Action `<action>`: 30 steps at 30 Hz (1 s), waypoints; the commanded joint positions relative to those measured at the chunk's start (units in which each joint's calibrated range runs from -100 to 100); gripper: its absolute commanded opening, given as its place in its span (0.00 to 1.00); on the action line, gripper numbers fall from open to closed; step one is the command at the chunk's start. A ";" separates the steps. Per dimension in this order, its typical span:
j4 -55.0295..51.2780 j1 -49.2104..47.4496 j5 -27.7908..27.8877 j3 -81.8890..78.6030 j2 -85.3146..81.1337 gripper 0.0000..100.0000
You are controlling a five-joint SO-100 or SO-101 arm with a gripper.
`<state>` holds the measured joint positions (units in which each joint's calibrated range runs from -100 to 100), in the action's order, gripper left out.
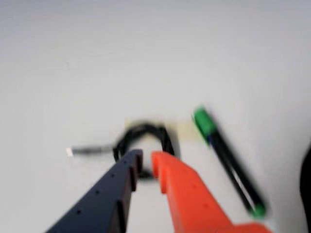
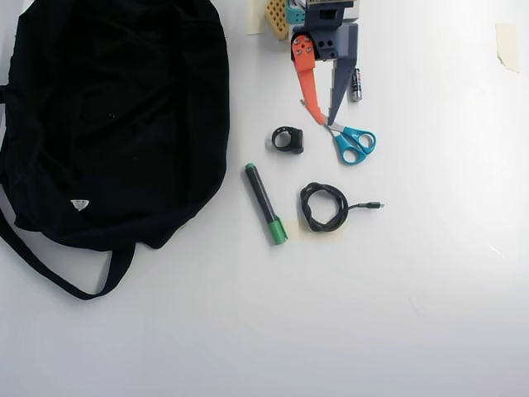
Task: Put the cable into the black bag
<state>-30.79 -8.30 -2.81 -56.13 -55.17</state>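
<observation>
My pincer [image 2: 325, 121] nearly closed, empty, tips near scissors [image 2: 354, 142]. Cable [image 2: 323, 207] on bench, straight ahead beyond tips, apart; plug tail points away from black bag [image 2: 107, 116].

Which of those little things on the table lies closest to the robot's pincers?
The blue-handled scissors: in the overhead view their blades almost meet the end effector, while the black ring, marker and cable lie farther off.

Coiled cable [image 2: 324, 207] right of black bag [image 2: 107, 116]
</observation>
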 commanded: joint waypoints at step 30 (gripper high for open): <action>15.20 0.60 0.45 53.62 48.53 0.02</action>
<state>-17.99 -9.26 -2.61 -6.05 -6.85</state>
